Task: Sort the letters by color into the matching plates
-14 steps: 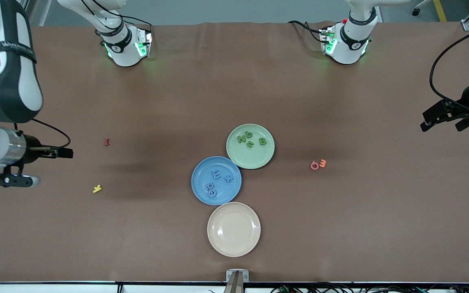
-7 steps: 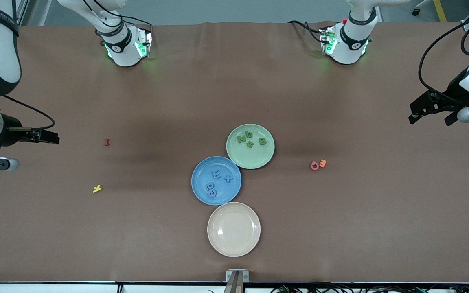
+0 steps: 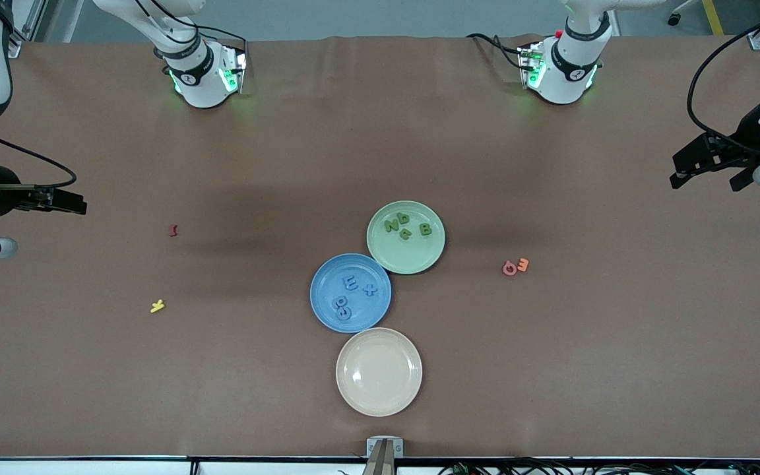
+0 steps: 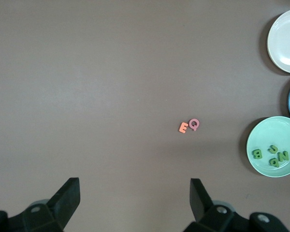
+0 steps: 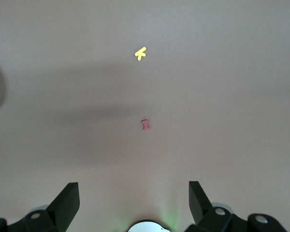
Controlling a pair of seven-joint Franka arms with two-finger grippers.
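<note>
- Plates point(image 3: 406, 260): three touching in a row mid-table; no passage between.
- Stray pieces: red point(image 3: 172, 230), yellow point(image 3: 158, 306), pink-orange pair point(image 3: 515, 266); bare cloth around each.

The right end effector point(image 5: 133, 205) hangs wide open over bare brown worktop point(image 5: 222, 96). A small red piece point(image 5: 145, 124) lies just ahead, a yellow piece point(image 5: 140, 53) farther ahead.
</note>
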